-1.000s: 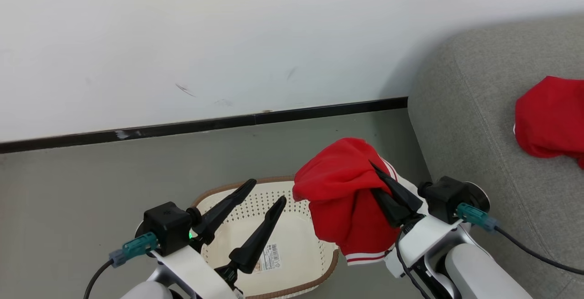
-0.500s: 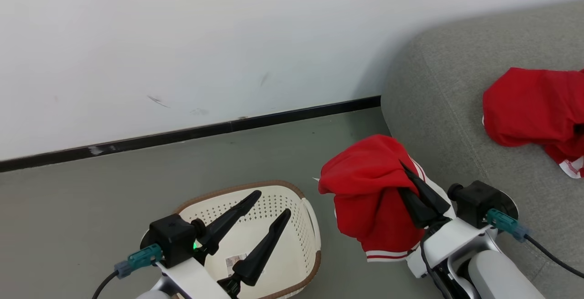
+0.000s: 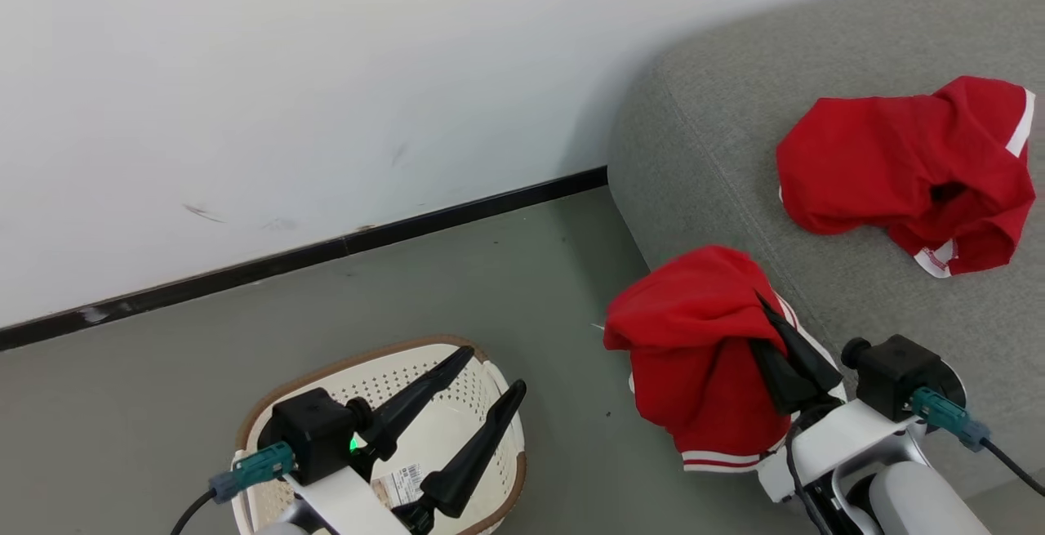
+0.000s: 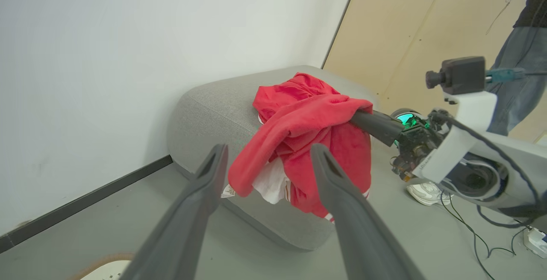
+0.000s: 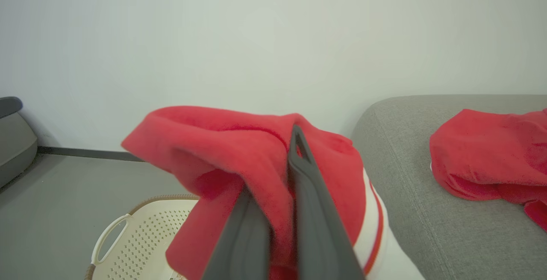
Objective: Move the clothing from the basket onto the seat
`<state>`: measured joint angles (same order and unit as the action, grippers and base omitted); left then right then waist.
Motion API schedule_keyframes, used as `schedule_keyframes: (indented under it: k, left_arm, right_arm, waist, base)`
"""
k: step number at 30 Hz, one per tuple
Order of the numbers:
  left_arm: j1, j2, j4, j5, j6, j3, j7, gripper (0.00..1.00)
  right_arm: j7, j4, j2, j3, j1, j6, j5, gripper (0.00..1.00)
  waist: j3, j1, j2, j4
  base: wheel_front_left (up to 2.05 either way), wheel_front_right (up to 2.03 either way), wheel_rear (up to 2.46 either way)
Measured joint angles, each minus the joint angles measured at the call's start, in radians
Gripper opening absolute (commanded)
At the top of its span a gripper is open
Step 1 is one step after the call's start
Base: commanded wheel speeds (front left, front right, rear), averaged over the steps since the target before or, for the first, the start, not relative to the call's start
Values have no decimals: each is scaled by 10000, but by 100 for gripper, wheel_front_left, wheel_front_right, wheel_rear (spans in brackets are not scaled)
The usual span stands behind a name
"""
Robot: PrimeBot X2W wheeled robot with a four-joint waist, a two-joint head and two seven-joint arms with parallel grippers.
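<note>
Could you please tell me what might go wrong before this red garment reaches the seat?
1. The red garment hangs from the shut right end effector at the edge of the seat, seemingly still over the floor; releasing here would likely drop it on the floor.
2. Its loose lower hem hangs below the seat's top and might snag on the edge.

Left jaws wide; right jaws tight.
</note>
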<state>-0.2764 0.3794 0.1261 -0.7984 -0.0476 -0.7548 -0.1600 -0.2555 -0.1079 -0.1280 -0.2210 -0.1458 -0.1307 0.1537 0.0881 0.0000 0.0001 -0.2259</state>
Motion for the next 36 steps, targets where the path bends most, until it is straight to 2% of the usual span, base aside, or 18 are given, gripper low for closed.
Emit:
schedule_keyframes:
  k: [27,36]
  left_arm:
    - [18,207,182,267,12,38,-88,100]
    - [96,291,305,353,111,86,-98,100]
  right_arm:
    - [0,568,-13,581,474,0,50,0]
    - [0,585,90,566,474,0,585,0]
  waist:
    - [274,0,0,-1756]
    - [366,0,0,-2162]
  base:
    - [0,0,0]
    - [0,0,0]
